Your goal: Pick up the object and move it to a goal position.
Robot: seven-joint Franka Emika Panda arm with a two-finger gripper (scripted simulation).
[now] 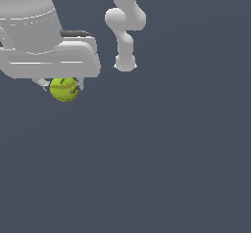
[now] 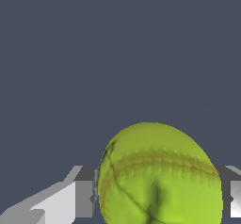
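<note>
Yellow-green ball [image 1: 64,89] sits between the two fingers of the white gripper [image 1: 62,85], directly under the broad white hand of the arm, in the upper part of the exterior view toward that view's left. Thin dark seam-like marks cross its skin, along with a band of stitch-like dimples that shows clearly in the wrist view. There the ball [image 2: 160,176] fills most of the space between the fingers, with a grey and white finger [image 2: 84,197] touching one side of it and the edge of the other finger visible against the opposite side. The fingers are closed on the ball, pressing it from both sides. In the exterior view only the short tips of the fingers show beside the ball, and its lower half hangs below them.

Whether the ball rests on the dark blue-grey surface [image 1: 162,168] or is held above it cannot be told, since no shadow or contact line is visible. Further back, toward the middle of the exterior view's top edge, the arm's white links and base [image 1: 125,63] stand on the same surface, well apart from the ball.
</note>
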